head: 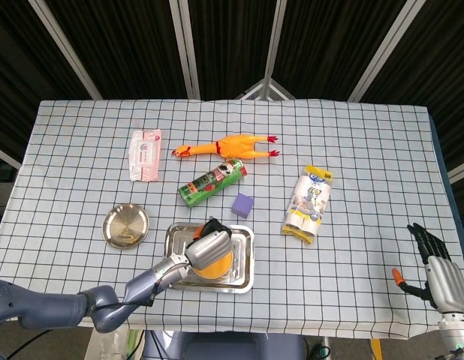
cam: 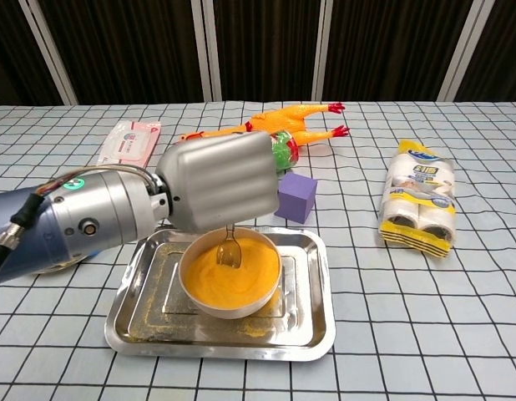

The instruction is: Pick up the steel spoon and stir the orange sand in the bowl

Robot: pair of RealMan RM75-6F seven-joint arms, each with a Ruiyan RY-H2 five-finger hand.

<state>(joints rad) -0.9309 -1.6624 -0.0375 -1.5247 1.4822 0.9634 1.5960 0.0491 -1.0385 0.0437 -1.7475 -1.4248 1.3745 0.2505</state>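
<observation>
Pickup done: steel spoon (cam: 230, 249) clamped in left hand (cam: 218, 181), tip sunk in orange sand (cam: 233, 272) of round cream bowl (cam: 194, 296) on near steel tray (cam: 312, 330). Stirring under way, not finished. Right hand (head: 436, 268) idle at near right tabletop (head: 367, 150) edge, fingers apart.

On the worktop (head: 382, 150) — 1 steel spoon (cam: 229, 248), 1 bowl (cam: 230, 302) w/ orange sand (cam: 233, 280), 1 steel tray (cam: 316, 322), 1 small round steel dish (head: 126, 226). Also 1 rubber chicken (head: 228, 145), 1 green can (head: 212, 182), 1 purple cube (head: 242, 205), 1 wipes pack (head: 145, 154), 1 yellow-white bag (head: 310, 202). Hands — 2: left hand (cam: 218, 182), right hand (head: 439, 274).
</observation>
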